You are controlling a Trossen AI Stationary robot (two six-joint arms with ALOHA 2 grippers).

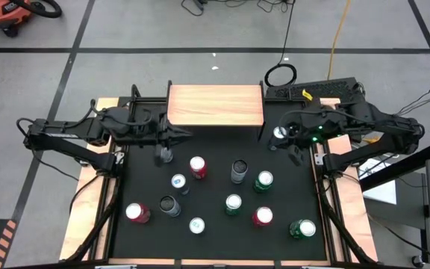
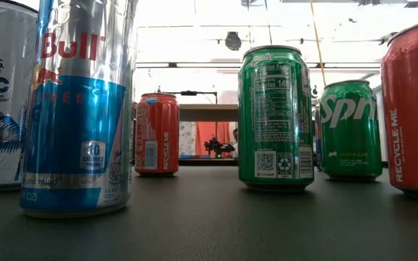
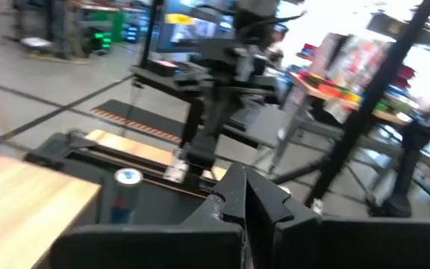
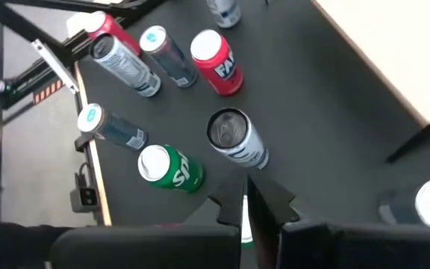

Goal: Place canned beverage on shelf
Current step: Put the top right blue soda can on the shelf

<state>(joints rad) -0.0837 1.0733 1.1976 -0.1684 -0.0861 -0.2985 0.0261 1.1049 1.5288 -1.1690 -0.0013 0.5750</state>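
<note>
1. High view: about ten cans stand upright on the black bench (image 1: 215, 246), none on the shelf (image 1: 215, 104) at its far edge.
2. The left end effector (image 1: 166, 155) and right end effector (image 1: 295, 155) hover empty, fingers pressed together.
3. The silver can (image 1: 239, 171) nearest the right arm looks rigid but smooth and easily dented; best pinched across its middle, firmly but gently.
</note>
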